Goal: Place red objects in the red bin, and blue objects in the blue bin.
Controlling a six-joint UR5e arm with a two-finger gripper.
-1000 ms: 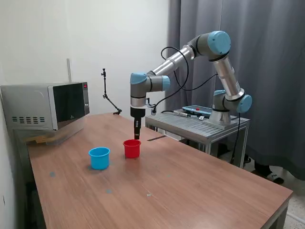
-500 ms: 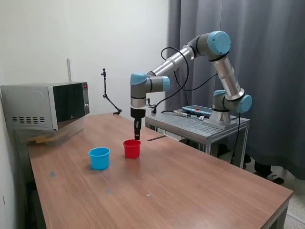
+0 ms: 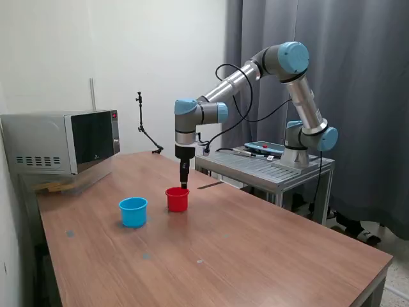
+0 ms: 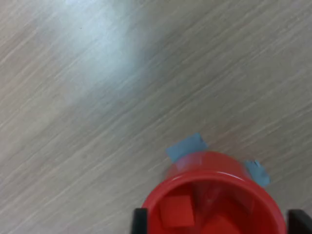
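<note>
The pincer (image 3: 184, 186) hung directly above the red cup (image 3: 177, 199), fingers spread and empty; two red cubes (image 4: 177, 211) lay inside it.

The table (image 3: 255, 249) has a brown wood-grain top with a smooth, faintly shiny finish; beside the red bin (image 4: 214, 200) in the wrist view the grain runs in fine pale streaks under a soft glare. The red bin looks like smooth glossy plastic, and the red objects (image 4: 178, 212) inside it are matt and solid in colour. The blue bin (image 3: 133, 212) just beside the red bin looks like the same smooth plastic. Small patches of matt blue tape (image 4: 186, 146) lie against the red bin's base.
</note>
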